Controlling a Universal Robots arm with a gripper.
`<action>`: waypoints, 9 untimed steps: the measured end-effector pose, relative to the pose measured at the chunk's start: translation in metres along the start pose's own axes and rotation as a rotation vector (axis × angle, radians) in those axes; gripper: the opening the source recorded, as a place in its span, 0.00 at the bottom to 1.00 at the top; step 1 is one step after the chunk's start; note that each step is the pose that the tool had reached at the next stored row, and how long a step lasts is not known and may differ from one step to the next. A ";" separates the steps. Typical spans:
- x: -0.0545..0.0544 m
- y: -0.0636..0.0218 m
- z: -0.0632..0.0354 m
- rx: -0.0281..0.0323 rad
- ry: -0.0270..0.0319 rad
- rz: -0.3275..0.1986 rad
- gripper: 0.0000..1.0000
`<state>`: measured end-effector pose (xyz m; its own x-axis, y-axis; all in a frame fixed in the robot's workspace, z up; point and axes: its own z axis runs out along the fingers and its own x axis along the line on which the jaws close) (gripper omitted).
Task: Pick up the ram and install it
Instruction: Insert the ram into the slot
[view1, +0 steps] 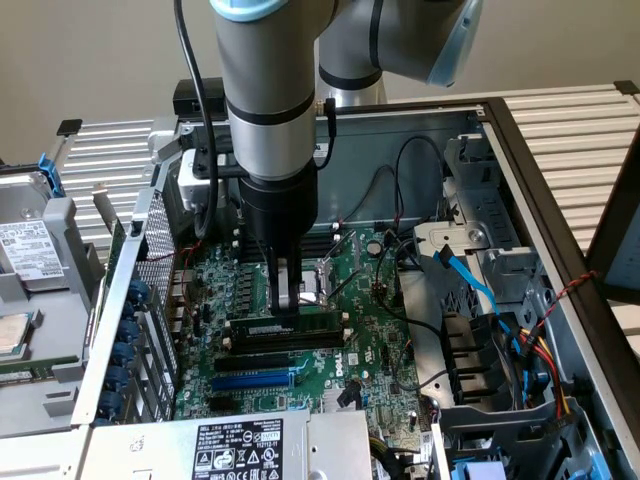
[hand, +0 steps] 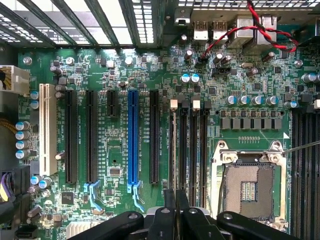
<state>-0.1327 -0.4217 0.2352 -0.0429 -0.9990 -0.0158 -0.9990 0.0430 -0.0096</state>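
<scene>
Pincer is nearly pressed together, and as far as I can tell it's pinching the ram by its top edge, roughly mid-length and just beside the white label. The wrist view backs that up. The pincer fingers flank a thin edge-on strip, the ram, running straight out from the tips.

In the exterior frame the ram is just left of centre, standing on edge over the motherboard. The CPU socket is a little above it in the frame, and the blue slot is lower down. In the wrist view it lines up with the black memory slots, on the side nearest the blue slot. I can't tell whether it's seated or just resting on the slot.

Handling-wise, my guess is it's light and stiff but thin and fragile, so don't twist it. You want the bare long edge near the middle, not the chips or contacts. The smooth board faces could slip in a narrow pinch like that.
</scene>
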 end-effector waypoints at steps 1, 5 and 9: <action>0.000 0.0000 0.0000 -0.0001 0.0000 0.000 0.13; 0.000 0.0000 0.0006 -0.0001 0.0002 0.002 0.13; 0.000 0.0000 0.0020 0.0001 0.0001 0.009 0.13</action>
<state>-0.1327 -0.4217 0.2332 -0.0517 -0.9985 -0.0158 -0.9986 0.0518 -0.0096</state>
